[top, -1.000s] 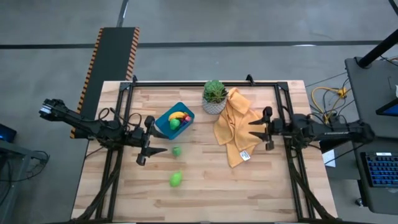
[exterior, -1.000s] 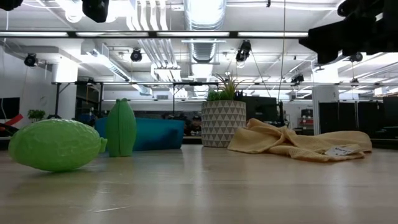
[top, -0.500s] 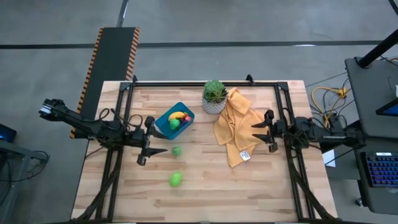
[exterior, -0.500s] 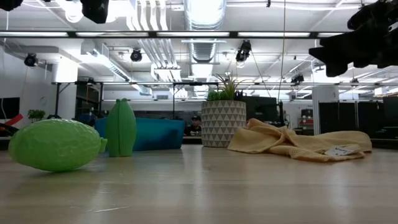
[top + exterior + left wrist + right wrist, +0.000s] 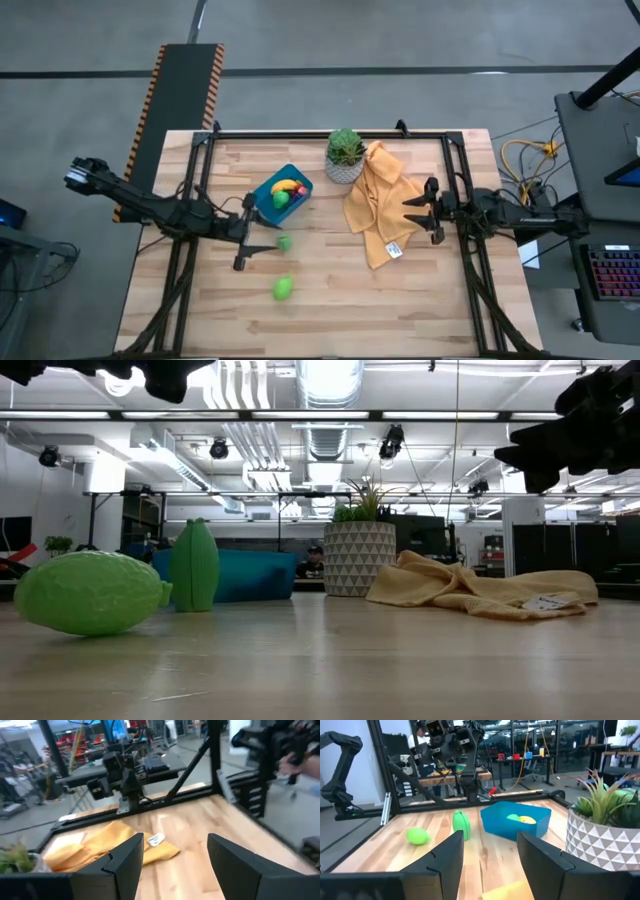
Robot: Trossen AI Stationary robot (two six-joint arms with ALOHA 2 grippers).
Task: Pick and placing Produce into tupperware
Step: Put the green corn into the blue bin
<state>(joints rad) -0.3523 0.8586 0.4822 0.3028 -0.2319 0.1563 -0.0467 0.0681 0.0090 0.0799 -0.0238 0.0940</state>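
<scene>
Left gripper [image 5: 262, 241] sits over the table's left-centre in the high view, fingers apart, nothing between them; it is just beside the small green piece [image 5: 285, 242], not touching. Right gripper [image 5: 412, 211] hangs at the right edge of the yellow cloth [image 5: 378, 200], fingers also spread and empty. Blue tupperware [image 5: 281, 193] lies between left gripper and potted plant [image 5: 345, 155], with a yellow banana [image 5: 283, 185] and green and red bits inside. A larger green fruit [image 5: 283, 288] lies alone nearer the front edge.

Low view: big green fruit [image 5: 90, 593] at front left, ribbed green piece [image 5: 194, 565] upright in front of the tupperware [image 5: 245, 576], pot [image 5: 359, 558] behind, cloth [image 5: 480, 588] to the right. Arms show only as dark shapes at the top.

Left wrist view: own fingers [image 5: 125, 862] parted over bare wood, cloth [image 5: 100, 847] and right arm [image 5: 122, 777] beyond.

Right wrist view: fingers [image 5: 447, 857] parted; tupperware [image 5: 515, 820], upright green piece [image 5: 461, 823] and green fruit [image 5: 418, 836] ahead, plant pot [image 5: 600, 840] close by.
</scene>
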